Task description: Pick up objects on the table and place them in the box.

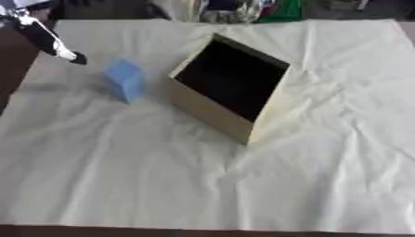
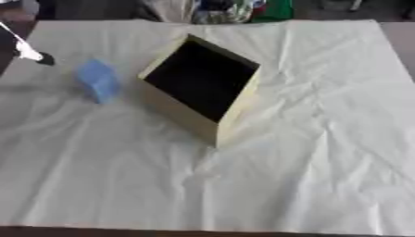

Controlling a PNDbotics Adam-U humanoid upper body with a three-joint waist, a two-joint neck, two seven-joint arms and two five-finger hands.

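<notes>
Box [image 1: 231, 88] mid-cloth [image 1: 243, 185], blue block [image 1: 126, 79] beside; left hand [image 1: 63, 53] near, fingers unclear.

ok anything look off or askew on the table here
The box sits flat on the cloth with its dark opening facing up. The cloth under it is wrinkled. The blue block stands beside the box, outside it. Left hand hovers near the block.

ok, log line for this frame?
left hand: upper left, holding nothing | blue block: on cloth, left of box | box: open, looks empty | right hand: out of view
</notes>
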